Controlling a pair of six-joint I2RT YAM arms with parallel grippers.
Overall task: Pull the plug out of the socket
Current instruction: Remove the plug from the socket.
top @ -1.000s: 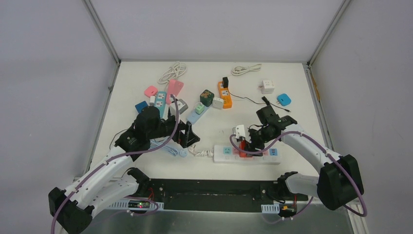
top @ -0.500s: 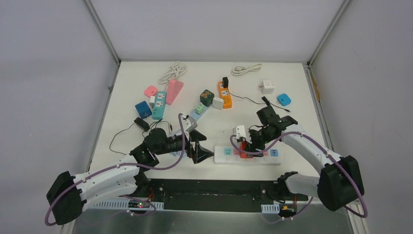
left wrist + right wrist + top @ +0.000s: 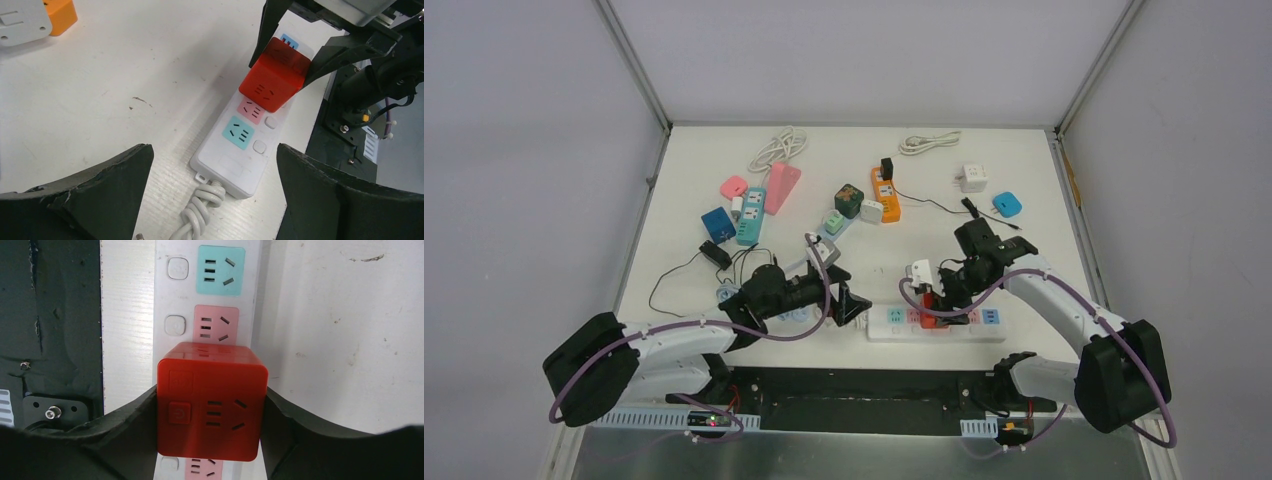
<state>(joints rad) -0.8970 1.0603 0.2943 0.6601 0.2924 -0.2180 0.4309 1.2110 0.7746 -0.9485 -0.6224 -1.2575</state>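
Red cube plug (image 3: 210, 400) is clamped between the right fingers (image 3: 132, 430), atop the white socket strip (image 3: 207, 290) on the desk (image 3: 340, 315). Left fingers (image 3: 100, 190) stand apart, the strip's cord end still ahead of and below them, probably to brace it against the pull.

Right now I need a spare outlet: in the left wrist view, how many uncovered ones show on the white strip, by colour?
Teal outlet: 1
Pink outlet: 1
Blue outlet: 1
Total: 3
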